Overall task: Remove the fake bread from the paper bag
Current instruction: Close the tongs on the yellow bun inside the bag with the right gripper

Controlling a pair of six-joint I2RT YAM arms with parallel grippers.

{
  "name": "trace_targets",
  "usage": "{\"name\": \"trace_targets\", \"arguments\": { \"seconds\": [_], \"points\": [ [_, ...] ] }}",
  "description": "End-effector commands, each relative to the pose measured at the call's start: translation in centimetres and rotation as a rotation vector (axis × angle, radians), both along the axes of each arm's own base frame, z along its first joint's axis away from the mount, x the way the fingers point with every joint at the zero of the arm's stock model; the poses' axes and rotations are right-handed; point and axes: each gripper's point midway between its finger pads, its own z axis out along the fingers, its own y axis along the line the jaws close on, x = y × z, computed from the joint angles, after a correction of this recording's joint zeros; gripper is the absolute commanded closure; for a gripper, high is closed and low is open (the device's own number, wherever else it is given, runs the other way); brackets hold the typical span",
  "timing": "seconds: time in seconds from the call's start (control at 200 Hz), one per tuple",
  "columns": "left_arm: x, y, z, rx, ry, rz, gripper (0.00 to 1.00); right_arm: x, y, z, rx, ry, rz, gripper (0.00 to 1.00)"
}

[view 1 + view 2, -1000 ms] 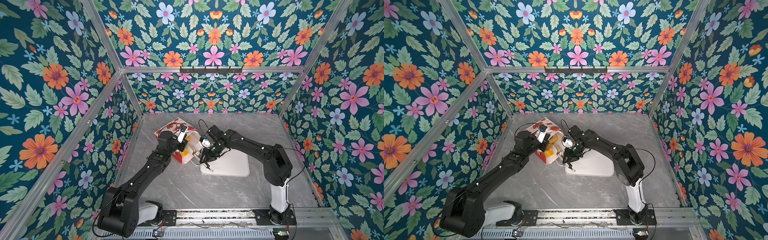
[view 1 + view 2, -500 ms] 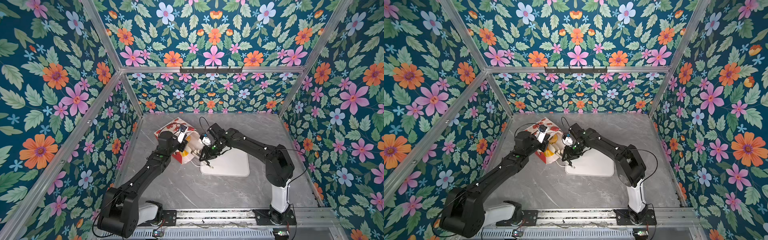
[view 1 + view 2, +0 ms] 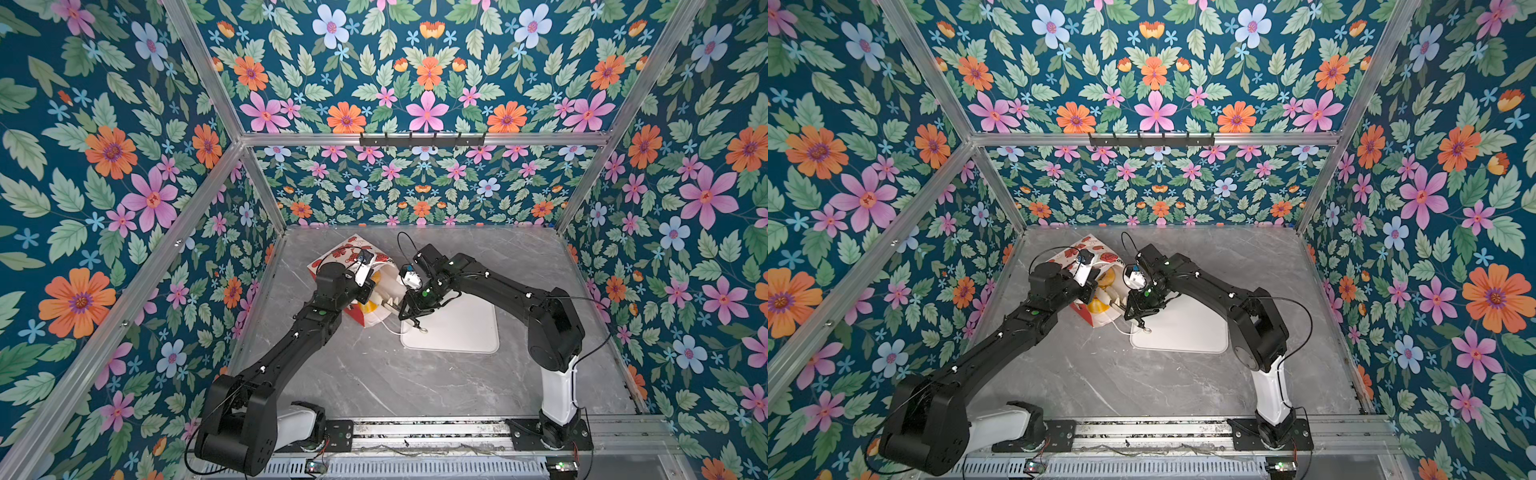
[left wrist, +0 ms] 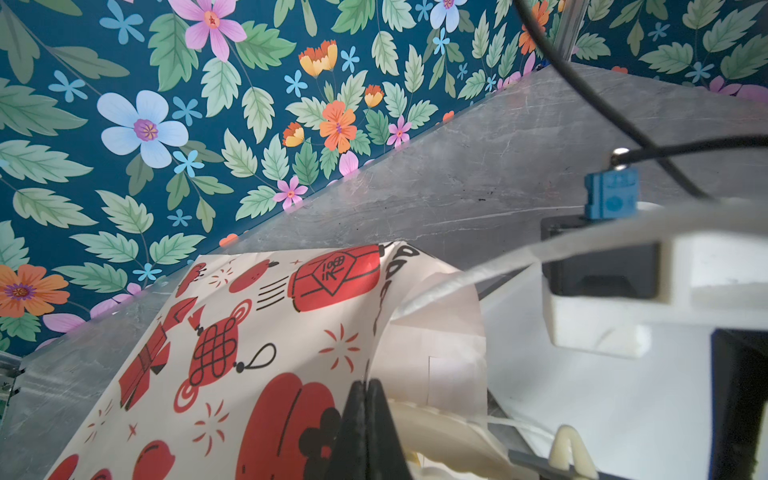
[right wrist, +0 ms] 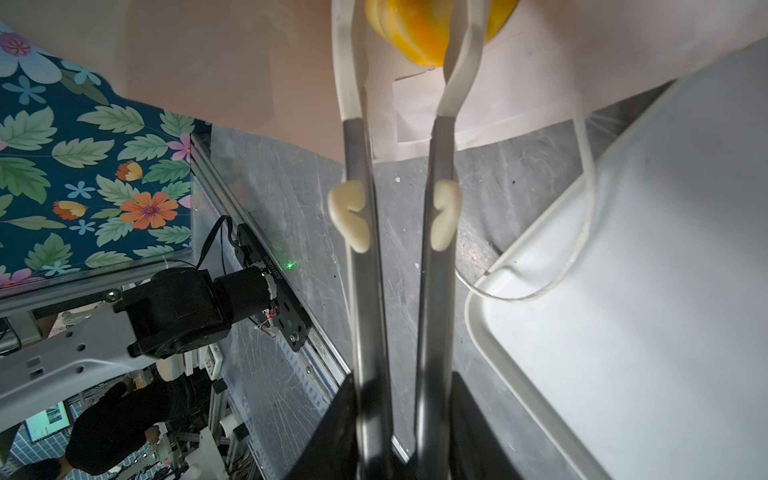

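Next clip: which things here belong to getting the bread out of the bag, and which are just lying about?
Job: bread inside the bag; left gripper, jaws pinching the bag's rim; right gripper, its tongs at the bread.
Lying about: tray beside the bag; hook rail on the back wall.
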Motion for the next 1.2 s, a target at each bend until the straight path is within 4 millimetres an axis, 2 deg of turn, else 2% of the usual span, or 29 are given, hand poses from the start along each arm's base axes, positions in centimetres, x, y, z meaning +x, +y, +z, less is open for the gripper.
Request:
{"name": "trace_targets", "arguments": {
  "seconds": [0.0, 0.21, 0.375, 0.645, 1.0, 1.195],
  "points": [
    [0.3, 0.1, 0.7, -0.004, -0.024, 0.008, 1.0, 0.4, -0.4, 0.8, -0.005, -0.038, -0.013, 0.67],
    [0.3, 0.1, 0.6, -0.004, -0.024, 0.008, 1.0, 0.7, -0.8, 0.7, -0.023, -0.05, -0.023, 0.67],
    [0.3, 0.1, 0.6, -0.004, -0.024, 0.008, 1.0, 0.9, -0.8, 1.7, -0.01, -0.082, -0.021, 0.67],
    [0.2, 0.1, 0.6, -0.004, -0.024, 0.009, 1.0, 1.2, -0.8, 0.6, -0.028, -0.061, -0.018, 0.66],
    [0.2, 0.1, 0.6, -0.005, -0.024, 0.008, 1.0, 1.8, 0.0, 1.1, 0.0, -0.073, -0.011, 0.65],
    [0.1, 0.1, 0.6, -0.005, -0.024, 0.008, 1.0, 2.1, 0.1, 0.4, -0.018, -0.064, -0.009, 0.64]
  ]
}}
